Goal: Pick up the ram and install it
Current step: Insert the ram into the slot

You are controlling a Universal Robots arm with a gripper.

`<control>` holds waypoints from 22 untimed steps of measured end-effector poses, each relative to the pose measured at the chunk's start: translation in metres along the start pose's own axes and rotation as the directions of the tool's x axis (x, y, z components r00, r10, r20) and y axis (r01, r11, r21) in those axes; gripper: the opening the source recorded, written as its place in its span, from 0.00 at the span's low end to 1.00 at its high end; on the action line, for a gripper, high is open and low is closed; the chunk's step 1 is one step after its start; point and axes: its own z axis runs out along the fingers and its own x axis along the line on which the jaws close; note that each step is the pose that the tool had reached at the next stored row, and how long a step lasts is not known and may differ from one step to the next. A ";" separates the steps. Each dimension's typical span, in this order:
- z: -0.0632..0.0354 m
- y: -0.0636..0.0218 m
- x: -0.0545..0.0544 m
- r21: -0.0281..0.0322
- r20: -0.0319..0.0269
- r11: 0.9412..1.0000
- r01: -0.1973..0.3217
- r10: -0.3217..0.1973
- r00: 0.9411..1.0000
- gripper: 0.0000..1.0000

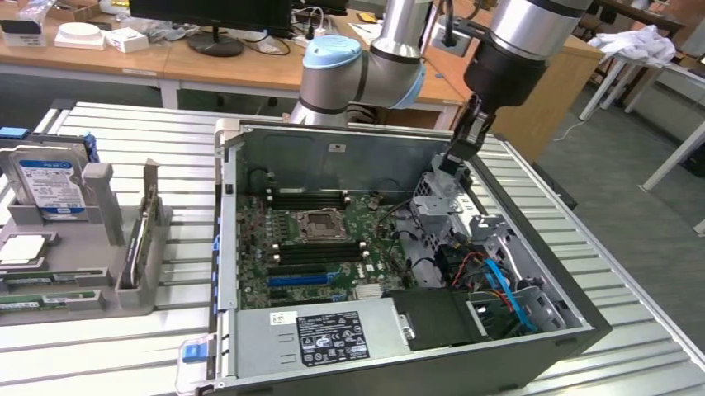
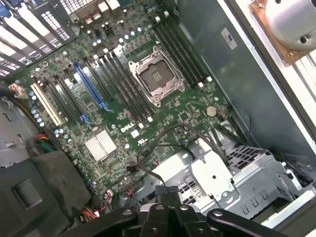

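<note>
The ram shows as green sticks (image 1: 44,301) lying flat in the grey parts holder (image 1: 105,247) at the exterior view's left, outside the computer. My gripper (image 1: 456,157) hangs over the open computer case (image 1: 237,140), above the metal drive cage (image 1: 441,206) on its right side, far from the sticks. In the wrist view the gripper (image 2: 168,197) stands shut, its fingers together, with nothing seen between them. Below lies the motherboard (image 2: 113,123) with its black memory slots (image 2: 126,86) on both sides of the bare CPU socket (image 2: 157,76). All the slots are unfilled.
A hard drive (image 1: 49,186) stands upright in the holder, with a card (image 1: 138,239) on edge beside it. Black cables (image 2: 197,138) run over the drive cage (image 2: 222,177). The power supply (image 1: 325,334) fills the case's near end. Desks stand behind the slatted table (image 1: 111,346).
</note>
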 end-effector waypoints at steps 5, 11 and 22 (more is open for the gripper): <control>0.0000 -0.0002 0.000 0.004 0.001 0.999 -0.050 0.050 0.999 0.10; 0.0011 -0.0001 0.000 0.010 0.007 0.989 -0.149 0.149 0.989 0.10; 0.0023 -0.0001 0.000 -0.005 -0.010 0.958 -0.286 0.286 0.958 0.10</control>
